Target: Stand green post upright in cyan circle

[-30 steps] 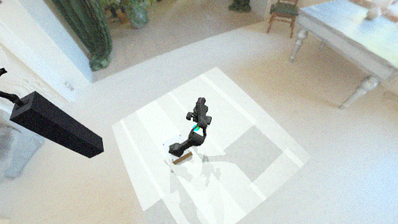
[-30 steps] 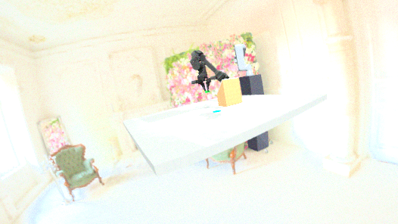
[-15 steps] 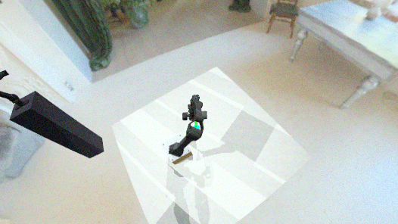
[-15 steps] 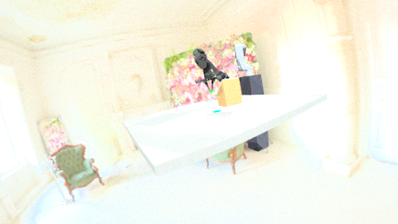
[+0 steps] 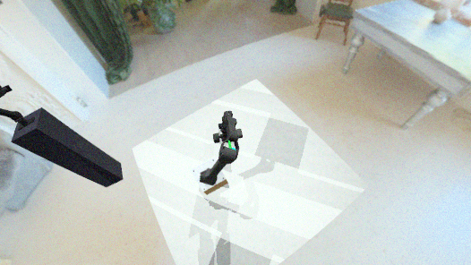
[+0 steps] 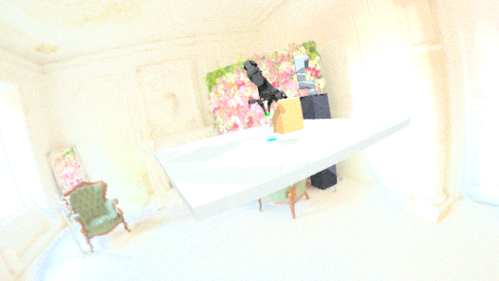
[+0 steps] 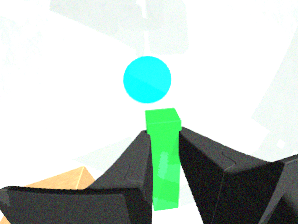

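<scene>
Hand [image 5: 230,142] [image 6: 267,112] [image 7: 162,136] gripping green post [image 5: 230,144] [image 6: 267,114] [image 7: 164,160], cyan circle [image 5: 234,148] [image 6: 271,140] [image 7: 147,79] on white table [image 5: 286,197] [image 6: 228,166] [image 7: 65,100].

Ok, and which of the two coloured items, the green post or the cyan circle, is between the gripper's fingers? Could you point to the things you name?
The green post [image 5: 229,144] [image 6: 267,114] [image 7: 165,165]; the cyan circle [image 6: 271,140] [image 7: 147,79] lies flat on the tabletop, outside the fingers.

The block [image 5: 216,187] [image 6: 288,116] [image 7: 62,181] looked like wood, pale and smooth-faced! The arm [image 5: 218,169] [image 6: 259,82] looked like dark plastic, matt all over. The post [image 5: 230,144] [image 6: 267,114] [image 7: 165,165] had a smooth, plastic look, and the table [image 5: 286,197] [image 6: 228,176] seemed smooth too!
</scene>
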{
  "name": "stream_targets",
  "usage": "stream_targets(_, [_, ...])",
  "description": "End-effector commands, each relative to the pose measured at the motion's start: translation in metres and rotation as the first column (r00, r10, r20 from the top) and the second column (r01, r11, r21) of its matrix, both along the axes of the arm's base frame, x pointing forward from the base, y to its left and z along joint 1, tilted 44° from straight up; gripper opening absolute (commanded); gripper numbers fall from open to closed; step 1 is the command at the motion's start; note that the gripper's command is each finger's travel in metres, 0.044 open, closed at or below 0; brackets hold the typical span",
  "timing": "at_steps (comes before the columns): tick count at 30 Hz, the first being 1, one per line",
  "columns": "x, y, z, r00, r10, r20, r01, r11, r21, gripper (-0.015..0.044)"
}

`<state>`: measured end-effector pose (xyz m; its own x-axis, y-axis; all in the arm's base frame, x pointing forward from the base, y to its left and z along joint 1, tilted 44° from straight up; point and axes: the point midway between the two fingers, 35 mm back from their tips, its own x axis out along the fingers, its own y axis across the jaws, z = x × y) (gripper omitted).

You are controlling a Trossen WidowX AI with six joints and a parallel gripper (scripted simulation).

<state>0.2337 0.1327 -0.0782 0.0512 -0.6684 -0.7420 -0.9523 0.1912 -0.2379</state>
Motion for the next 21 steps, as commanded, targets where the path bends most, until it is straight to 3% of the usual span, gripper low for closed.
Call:
stream_targets(1, [-0.001, -0.001, -0.003, 1.0, -0.006, -0.017, 0.006, 1.0, 0.022, 0.0023])
stream_targets(21, [-0.006, -0.01, -0.017, 0.996, -0.051, -0.08, 0.062, 0.987, 0.15, 0.0023])
